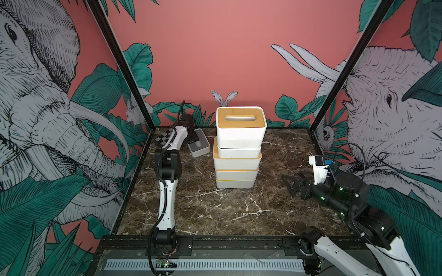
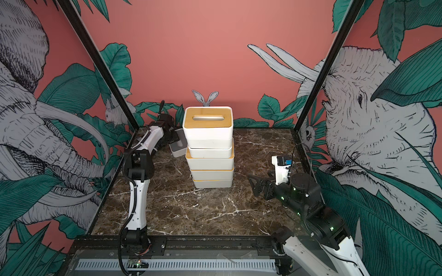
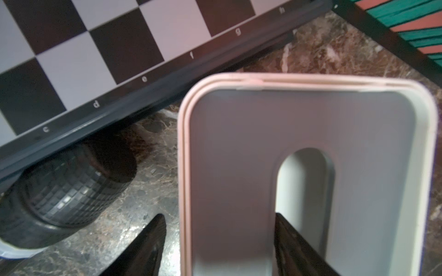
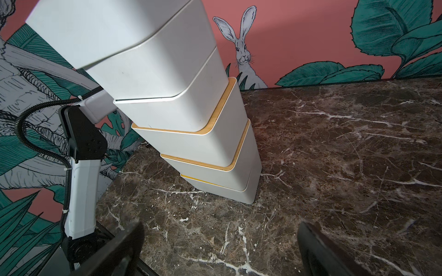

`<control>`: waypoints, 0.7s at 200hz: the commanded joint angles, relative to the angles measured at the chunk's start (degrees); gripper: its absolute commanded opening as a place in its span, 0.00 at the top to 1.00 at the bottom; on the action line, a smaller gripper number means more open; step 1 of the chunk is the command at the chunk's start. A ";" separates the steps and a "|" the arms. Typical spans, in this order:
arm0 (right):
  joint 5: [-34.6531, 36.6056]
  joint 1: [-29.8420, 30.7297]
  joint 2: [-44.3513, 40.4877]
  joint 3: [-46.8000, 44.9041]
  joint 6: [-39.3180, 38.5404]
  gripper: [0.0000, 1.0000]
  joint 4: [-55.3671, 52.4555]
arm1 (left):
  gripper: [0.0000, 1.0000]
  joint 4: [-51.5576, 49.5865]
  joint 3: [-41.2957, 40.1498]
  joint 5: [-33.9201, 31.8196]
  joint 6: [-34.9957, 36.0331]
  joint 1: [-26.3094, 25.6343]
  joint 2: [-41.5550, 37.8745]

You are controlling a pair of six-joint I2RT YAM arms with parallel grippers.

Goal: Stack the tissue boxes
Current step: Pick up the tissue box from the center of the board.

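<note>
Right now your left end effector (image 3: 217,215) stands open astride one long side of the grey-lidded tissue box (image 3: 239,143) at the counter's (image 1: 215,215) back left, one finger (image 3: 289,241) in its slot (image 3: 306,179). Your right end effector (image 1: 287,185) hangs wide open beside the six-box stack (image 1: 238,153).

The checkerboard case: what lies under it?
A black ribbed tyre-like thing shows partly under the checkerboard case, on the marble table. The case covers its far part and anything deeper.
</note>
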 commanded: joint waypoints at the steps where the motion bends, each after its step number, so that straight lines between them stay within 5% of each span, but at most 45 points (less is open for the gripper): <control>1: -0.09 0.09 -0.42 -0.32 0.58 0.00 1.82 | 0.30 0.52 1.53 -0.50 -0.97 0.25 0.04; 71: 0.41 0.06 -1.45 -1.84 1.23 0.01 1.61 | 0.32 1.08 0.97 -1.15 -1.13 0.26 0.74; 140: 0.86 0.09 -2.49 -2.94 1.67 0.01 1.63 | 0.46 3.55 -2.07 0.58 -1.21 0.33 -0.87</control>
